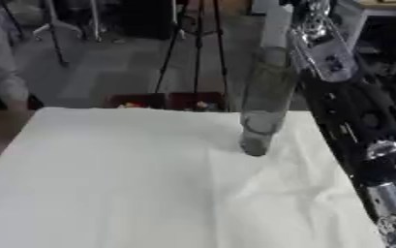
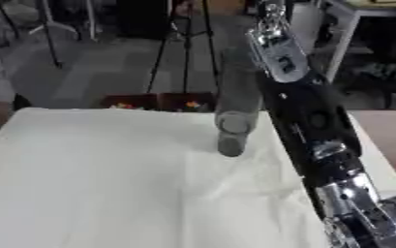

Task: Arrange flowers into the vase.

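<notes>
Right arm (image 2: pixel 319 140) is filling the near right edge, coming in at the lower right corner and stretching up and away to the top of both views. Its hand is sitting out of view past the top edge, so I cannot tell what the fingers are doing. Left hand isn't showing in either view.

Vase (image 1: pixel 265 101), tall clear glass, is standing upright on the white cloth (image 1: pixel 133 184), far-right part of the table, just left of the arm. Long axis is running vertical, mouth pointing up. Contact between vase and arm: cannot tell.
</notes>
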